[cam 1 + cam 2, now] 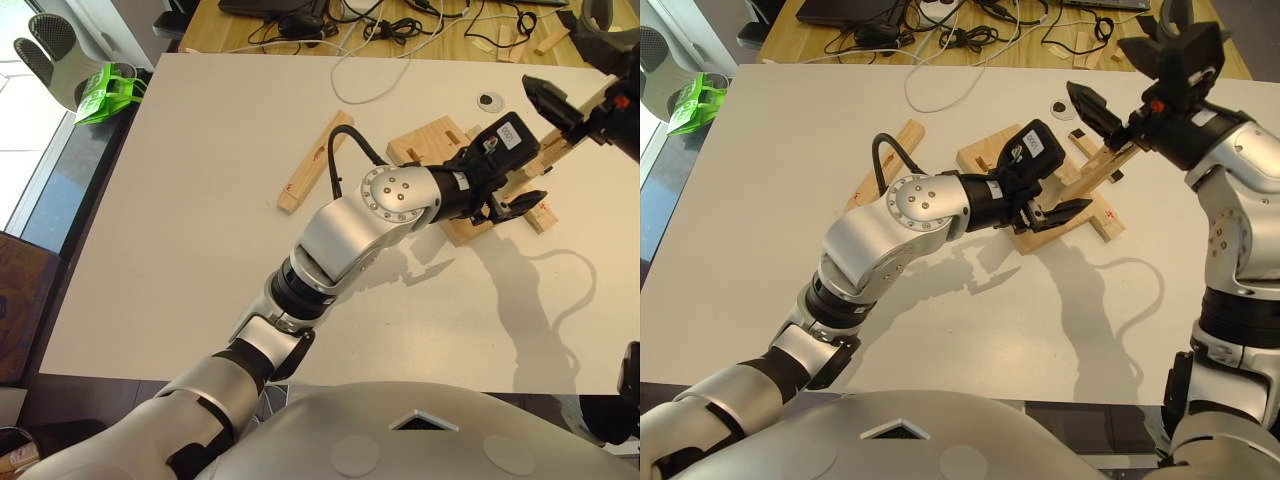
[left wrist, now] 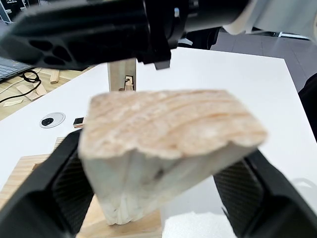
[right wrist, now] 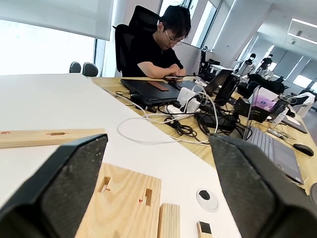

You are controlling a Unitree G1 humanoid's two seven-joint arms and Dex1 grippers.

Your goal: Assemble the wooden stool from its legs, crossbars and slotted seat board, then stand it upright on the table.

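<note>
Slotted seat board (image 1: 425, 142) lies flat; loose leg (image 1: 312, 165) lies nearby.

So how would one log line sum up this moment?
left gripper: shut on wooden piece | right gripper: open, at top of standing leg | seat board: flat on table | spare leg: lying beside board
</note>
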